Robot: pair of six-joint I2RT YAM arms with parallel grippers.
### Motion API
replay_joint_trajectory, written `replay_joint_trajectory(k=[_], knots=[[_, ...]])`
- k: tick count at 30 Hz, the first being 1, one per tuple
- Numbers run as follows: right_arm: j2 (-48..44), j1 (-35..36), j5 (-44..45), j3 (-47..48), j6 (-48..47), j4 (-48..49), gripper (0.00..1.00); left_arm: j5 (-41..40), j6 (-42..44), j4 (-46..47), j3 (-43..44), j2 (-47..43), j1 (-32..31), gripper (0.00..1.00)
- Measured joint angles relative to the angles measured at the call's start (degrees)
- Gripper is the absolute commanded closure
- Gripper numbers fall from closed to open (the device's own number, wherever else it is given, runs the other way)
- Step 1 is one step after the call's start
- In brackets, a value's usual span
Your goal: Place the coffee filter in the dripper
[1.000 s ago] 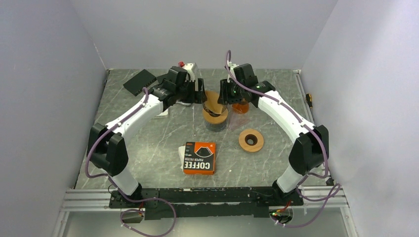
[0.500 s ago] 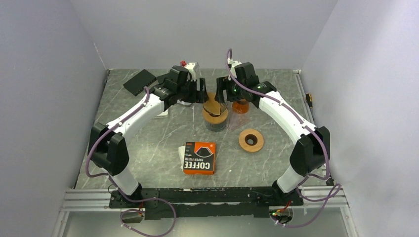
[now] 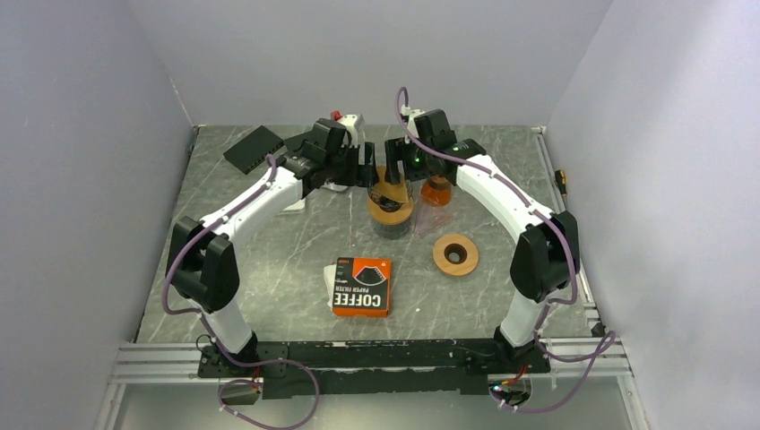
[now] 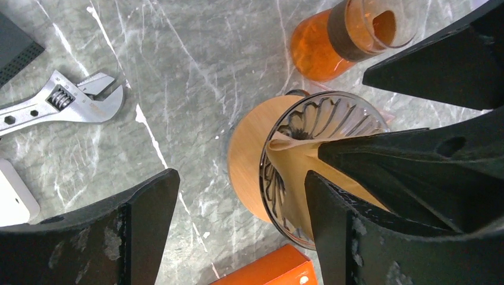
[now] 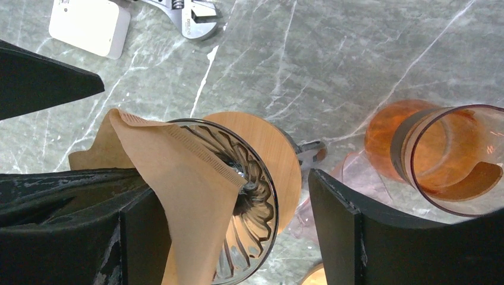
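**Brown paper in the glass, fingers wide on both sides**

Straight to the far middle of the counter (image 3: 269, 242): coffee filter (image 5: 184, 178), brown and folded, tilted inside the ribbed glass dripper (image 5: 255, 196). Not seated flat, though. Leaning across the rim, with its upper corner poking out past the glass on the left arm's side. Round the dripper, a wooden collar (image 4: 249, 160).

Now the left gripper (image 4: 241, 175): fingers spread wide, gripping nothing, with the wooden collar and part of the glass in the gap. Across from it, the right gripper (image 5: 232, 184): fingers just as wide, dripper between them, paper draped against one finger but no pinch on it. Both sets of tips crowded right over the glass, close together; touching or not, impossible to tell.

Round the edges: orange glass carafe (image 5: 389, 139) just beside the dripper on the right arm's side. Adjustable wrench (image 4: 59, 105) and a white device (image 5: 89, 27) on the left arm's side, apart from the glass. Black box (image 3: 254, 149) off towards the far left corner. Nearer the bases, a loose wooden ring (image 3: 455, 254) and an orange and black pack of coffee filters (image 3: 361, 287), both well clear of the action.
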Motion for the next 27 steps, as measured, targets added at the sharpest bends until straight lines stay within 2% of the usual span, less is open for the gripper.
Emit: replay_joint_trajectory(k=[15,21,27], knots=[[2.58,0.0,-1.64,0.42,-0.39,-0.59,0.46,-1.99,0.76,-2.01,0.61,1.6,-0.02,0.2],[3.02,0.0,-2.03,0.42,-0.39,-0.59,0.47,-2.49,1.55,-2.05,0.61,1.6,-0.04,0.2],[3.28,-0.02,-2.05,0.42,-0.42,-0.59,0.39,-2.54,1.64,-1.9,0.61,2.05,-0.04,0.19]])
